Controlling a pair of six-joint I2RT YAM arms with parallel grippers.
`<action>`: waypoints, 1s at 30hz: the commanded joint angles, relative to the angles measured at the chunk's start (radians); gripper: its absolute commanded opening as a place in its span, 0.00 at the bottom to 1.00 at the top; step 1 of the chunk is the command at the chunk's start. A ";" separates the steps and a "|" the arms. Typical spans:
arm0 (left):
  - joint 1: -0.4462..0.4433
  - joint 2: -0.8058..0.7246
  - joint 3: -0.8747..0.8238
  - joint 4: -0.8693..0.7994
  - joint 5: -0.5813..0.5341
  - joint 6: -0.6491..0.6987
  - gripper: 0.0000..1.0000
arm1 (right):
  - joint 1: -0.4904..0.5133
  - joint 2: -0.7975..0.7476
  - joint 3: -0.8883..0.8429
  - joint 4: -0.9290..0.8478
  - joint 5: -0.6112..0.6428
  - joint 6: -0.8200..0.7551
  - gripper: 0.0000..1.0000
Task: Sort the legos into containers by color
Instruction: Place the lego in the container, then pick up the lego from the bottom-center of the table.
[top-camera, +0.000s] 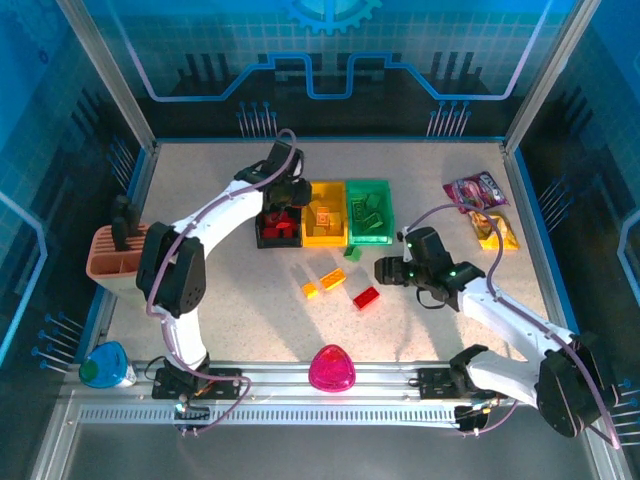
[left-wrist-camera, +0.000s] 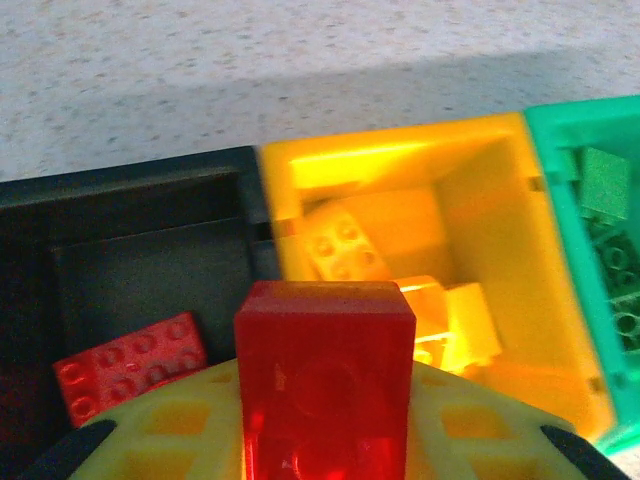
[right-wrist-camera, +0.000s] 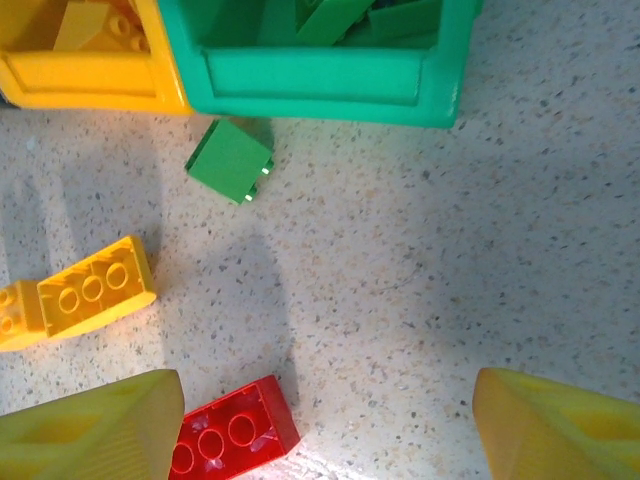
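We clamp left gripper (top-camera: 283, 200) on red lego (left-wrist-camera: 325, 360) over black bin (left-wrist-camera: 150, 200). Right gripper (right-wrist-camera: 325, 430) apart. Four legos (right-wrist-camera: 100, 290) left on tabletop (right-wrist-camera: 450, 250).

Bright, even light casts soft shadows on the table (top-camera: 240, 300); the left-wrist close-up is blurred.

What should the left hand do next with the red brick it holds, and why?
Likely nudge it over the black bin, then release. The left hand is shut on the red brick, seemingly near the wall of the yellow bin; another red brick already lies in the black bin.
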 joint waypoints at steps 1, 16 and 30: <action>0.044 -0.030 -0.040 0.015 0.022 -0.029 0.28 | 0.034 0.026 0.026 -0.030 0.023 0.018 0.78; 0.062 -0.286 -0.186 0.071 0.024 -0.061 0.76 | 0.192 0.140 0.053 -0.132 0.129 0.155 0.86; 0.058 -0.635 -0.591 0.101 -0.010 -0.100 0.75 | 0.334 0.419 0.185 -0.151 0.183 0.314 0.86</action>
